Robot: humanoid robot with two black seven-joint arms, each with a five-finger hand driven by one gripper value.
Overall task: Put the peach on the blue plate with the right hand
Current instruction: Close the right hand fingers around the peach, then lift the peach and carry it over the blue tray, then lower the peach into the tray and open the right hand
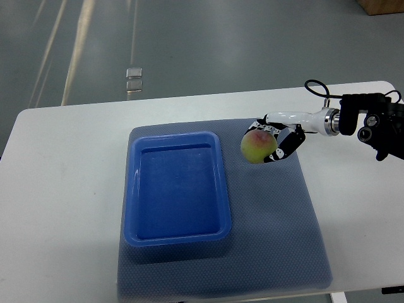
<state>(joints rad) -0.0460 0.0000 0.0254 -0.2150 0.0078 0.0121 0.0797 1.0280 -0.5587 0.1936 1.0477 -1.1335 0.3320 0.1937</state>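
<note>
Peach in the right hand, beside the blue plate

The right hand (273, 142) grips the peach (257, 146) just right of the blue plate (177, 237), which sits on a grey mat (284, 227) on the white table (57, 189)

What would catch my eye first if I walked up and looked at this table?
Likely the bright blue plate, a deep rectangular tray lying empty on a grey mat in the middle of the white table. Next, the robot's right hand, reaching in from the right edge with its fingers closed around a yellow-green, red-blushed peach, just off the plate's upper right corner.
</note>
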